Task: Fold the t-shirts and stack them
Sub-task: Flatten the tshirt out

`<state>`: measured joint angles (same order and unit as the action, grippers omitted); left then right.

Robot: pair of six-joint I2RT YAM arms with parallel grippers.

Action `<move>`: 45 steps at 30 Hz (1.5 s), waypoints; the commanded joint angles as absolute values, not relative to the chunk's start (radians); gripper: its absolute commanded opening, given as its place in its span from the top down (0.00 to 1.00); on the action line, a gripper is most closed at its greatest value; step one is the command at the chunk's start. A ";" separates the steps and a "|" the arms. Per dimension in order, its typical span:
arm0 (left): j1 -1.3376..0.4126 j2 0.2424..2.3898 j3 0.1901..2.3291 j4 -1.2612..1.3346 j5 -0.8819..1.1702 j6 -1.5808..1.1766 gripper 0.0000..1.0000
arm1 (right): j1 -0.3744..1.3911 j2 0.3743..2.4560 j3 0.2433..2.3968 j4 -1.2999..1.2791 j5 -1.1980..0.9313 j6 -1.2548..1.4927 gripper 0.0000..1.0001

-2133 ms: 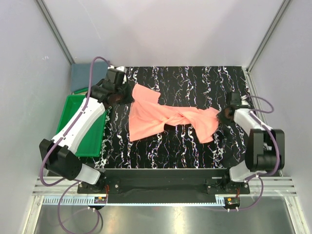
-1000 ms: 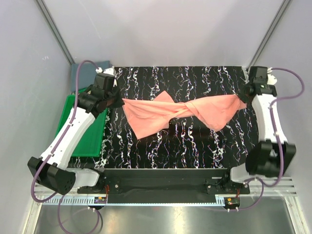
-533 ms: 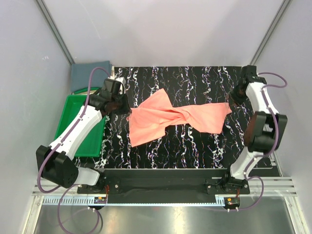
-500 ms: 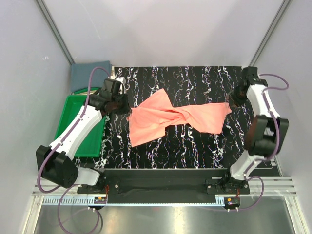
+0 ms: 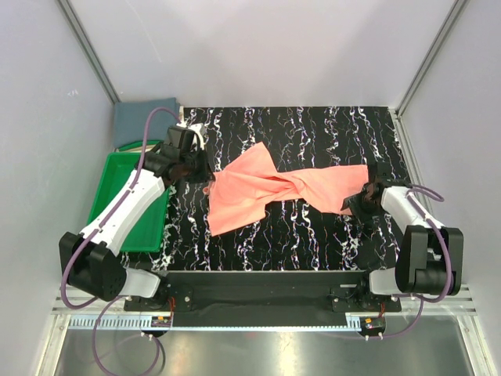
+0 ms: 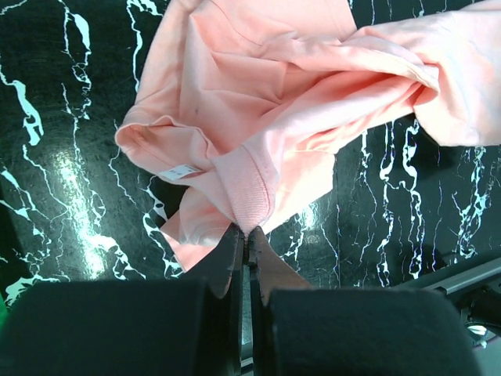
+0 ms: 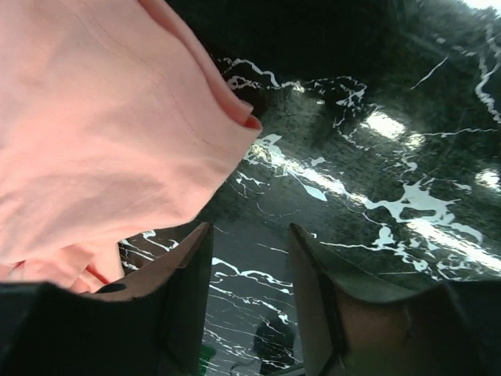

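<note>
A salmon-pink t-shirt (image 5: 282,188) lies twisted across the middle of the black marbled table. My left gripper (image 5: 205,174) is shut on a ribbed edge of it at its left end; in the left wrist view the fingertips (image 6: 246,231) pinch that fold, close to the white neck label (image 6: 182,172). My right gripper (image 5: 356,202) sits low by the shirt's near right corner, open, with only bare table between its fingers (image 7: 250,229). The pink cloth (image 7: 102,133) lies just ahead and left of them. A blue-grey t-shirt (image 5: 141,121) lies in the back left corner.
A green tray (image 5: 117,176) sits along the left side of the table, partly under my left arm. Grey walls and metal frame posts close in the back and sides. The mounting rail runs along the near edge.
My right gripper has opened and let go of the shirt's right end, then swung from the far right toward the near side. The shirt has slackened onto the table. The left grip holds.
</note>
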<state>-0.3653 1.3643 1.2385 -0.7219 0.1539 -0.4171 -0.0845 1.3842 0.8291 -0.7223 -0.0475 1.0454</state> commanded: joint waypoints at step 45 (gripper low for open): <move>-0.348 1.285 1.197 -0.669 0.066 -0.383 1.00 | -0.064 1.561 1.455 -0.441 0.157 0.838 1.00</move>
